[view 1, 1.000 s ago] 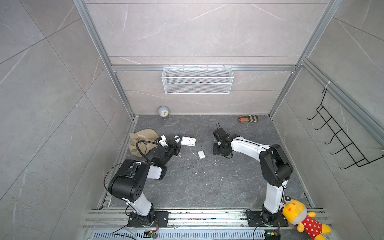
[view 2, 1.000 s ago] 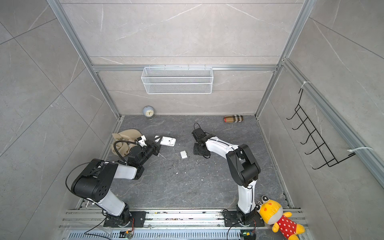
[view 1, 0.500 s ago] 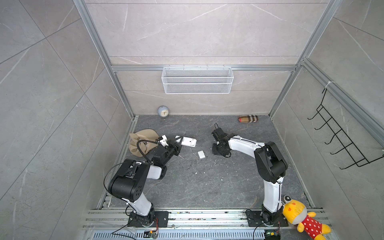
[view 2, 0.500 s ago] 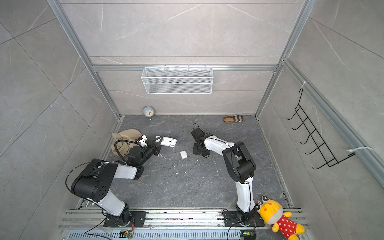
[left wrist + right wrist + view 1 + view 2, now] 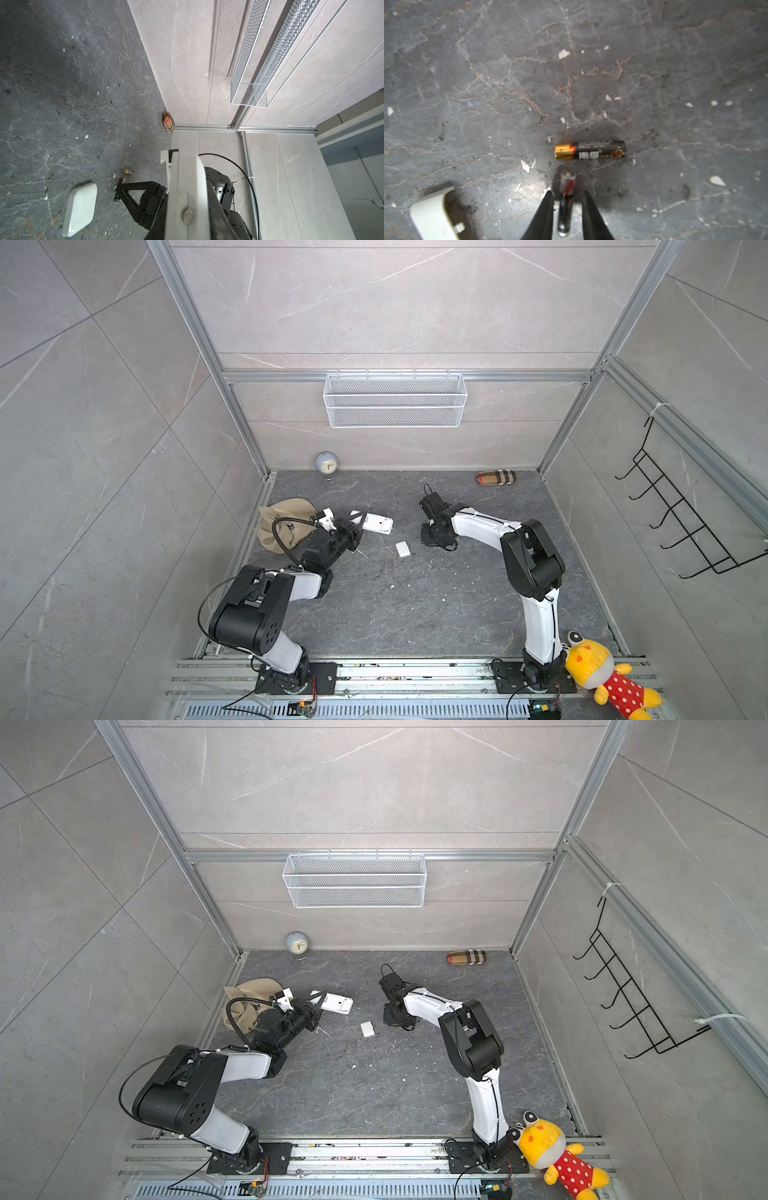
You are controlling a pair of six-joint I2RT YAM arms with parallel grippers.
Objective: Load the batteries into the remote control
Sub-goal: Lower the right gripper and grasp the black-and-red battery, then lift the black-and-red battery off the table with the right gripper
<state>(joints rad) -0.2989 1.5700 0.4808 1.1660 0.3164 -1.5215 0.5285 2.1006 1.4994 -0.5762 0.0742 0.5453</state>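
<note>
Right tool [image 5: 568,193] straddles one battery [image 5: 566,182] on the tabletop [image 5: 488,83], jaws apart; the other battery [image 5: 589,150] lies just beside. Left tool [image 5: 353,531] is clamped on the remote control [image 5: 376,523].

I'm driving a lab test cell; aluminium frame [image 5: 270,376] boxes grey tiled walls [image 5: 395,302]; a slotted mounting rail [image 5: 415,672] runs well in front of my right claw [image 5: 432,537]; wire basket [image 5: 395,400] hangs beyond it.

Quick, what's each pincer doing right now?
Left pincer: closed, holding the remote.
Right pincer: open, either side of a battery, not yet gripping it.
</note>
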